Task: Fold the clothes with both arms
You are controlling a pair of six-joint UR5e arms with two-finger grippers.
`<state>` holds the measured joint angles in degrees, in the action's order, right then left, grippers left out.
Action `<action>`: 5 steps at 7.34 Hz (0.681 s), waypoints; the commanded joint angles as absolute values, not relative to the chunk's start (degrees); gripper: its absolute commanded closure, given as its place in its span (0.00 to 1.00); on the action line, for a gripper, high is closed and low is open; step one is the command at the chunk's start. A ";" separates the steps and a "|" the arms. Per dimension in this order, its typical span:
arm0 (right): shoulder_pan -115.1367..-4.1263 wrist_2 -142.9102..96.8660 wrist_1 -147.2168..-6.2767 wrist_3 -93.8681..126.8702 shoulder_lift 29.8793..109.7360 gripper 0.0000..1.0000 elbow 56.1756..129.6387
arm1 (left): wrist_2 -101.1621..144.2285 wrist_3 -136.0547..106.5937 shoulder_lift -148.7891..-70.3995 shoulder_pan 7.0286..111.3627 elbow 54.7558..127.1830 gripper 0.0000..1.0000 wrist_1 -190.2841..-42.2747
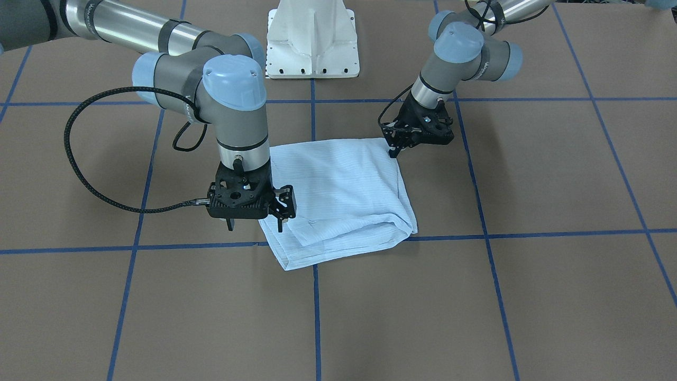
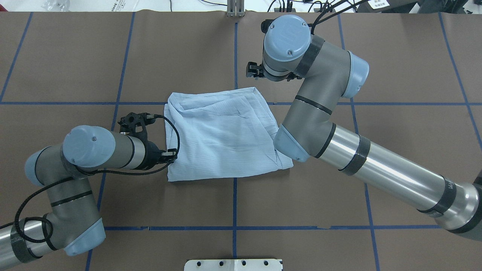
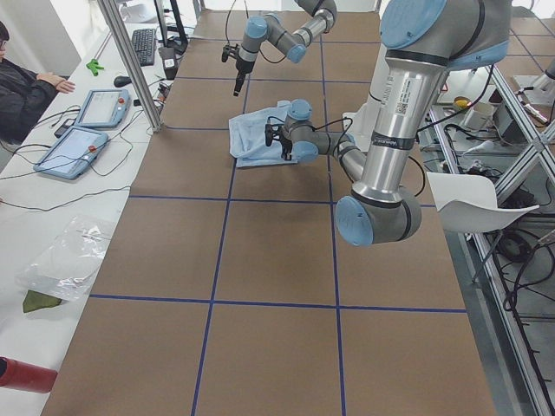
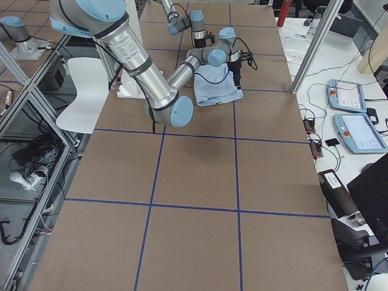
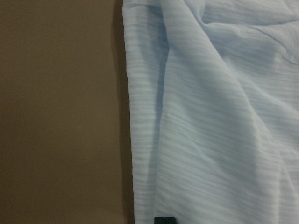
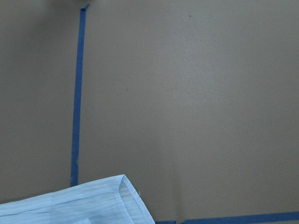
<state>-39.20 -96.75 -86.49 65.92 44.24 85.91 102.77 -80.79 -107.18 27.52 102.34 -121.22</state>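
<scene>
A thin light-blue, finely striped shirt (image 1: 344, 190) lies folded into a rough square mid-way along the brown tabletop (image 1: 529, 296). The left arm's black two-finger claw (image 1: 395, 152) points down at one corner of the shirt. It is clenched, though its wrist view shows only a black tip at the frame's bottom edge. The right arm's black claw (image 1: 255, 226) hangs released near the opposite corner. In the overhead view the right arm's elbow hides part of the shirt's edge.

Shirt (image 1: 344, 185): thin, matt, finely striped cloth. Worktop (image 1: 555, 174): matt brown paper-like sheet. Left arm (image 1: 455, 58), right arm (image 1: 232, 116): shiny metal tubes, smooth light-blue caps.
</scene>
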 commanded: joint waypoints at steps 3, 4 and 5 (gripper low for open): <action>-39.20 -96.77 -86.48 65.92 44.38 0.00 85.96 | 102.75 -80.86 -103.20 27.51 106.51 1.00 -121.20; -39.20 -96.77 -86.40 65.92 44.30 0.00 85.96 | 102.92 -80.95 -103.27 27.42 106.78 1.00 -121.20; -39.20 -96.77 -86.48 65.92 44.30 0.00 85.96 | 102.92 -80.86 -104.05 26.99 105.83 0.68 -121.29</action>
